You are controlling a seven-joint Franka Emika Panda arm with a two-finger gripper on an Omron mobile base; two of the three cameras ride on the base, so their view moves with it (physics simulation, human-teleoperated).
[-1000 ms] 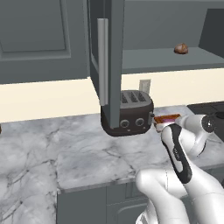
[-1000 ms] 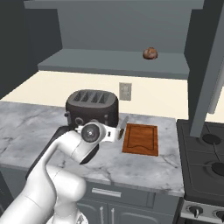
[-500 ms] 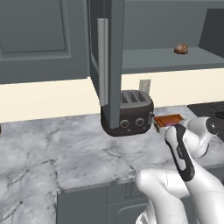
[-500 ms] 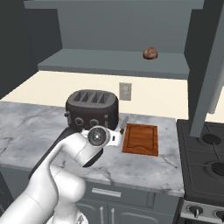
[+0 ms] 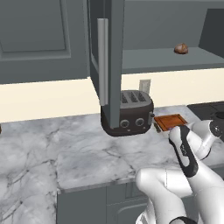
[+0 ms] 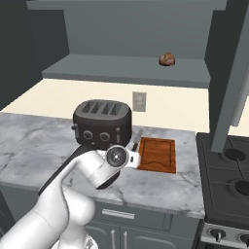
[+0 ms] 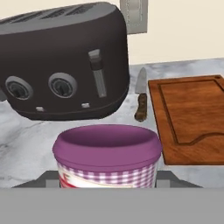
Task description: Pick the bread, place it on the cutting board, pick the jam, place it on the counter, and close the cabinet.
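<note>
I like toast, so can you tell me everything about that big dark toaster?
The toaster is dark, rounded and looks like glossy metal or plastic. Its top has slots, and its front has two round knobs, small buttons and a grey lever. It stands upright on the marble counter below a pale wall outlet. A knife lies close beside it, then the cutting board.

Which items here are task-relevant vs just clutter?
Task items:
- bread, on the cabinet shelf
- cutting board, bare
- jam, held in the gripper
- counter

Lying about:
- toaster
- knife between toaster and board
- stove
- wall outlet
</note>
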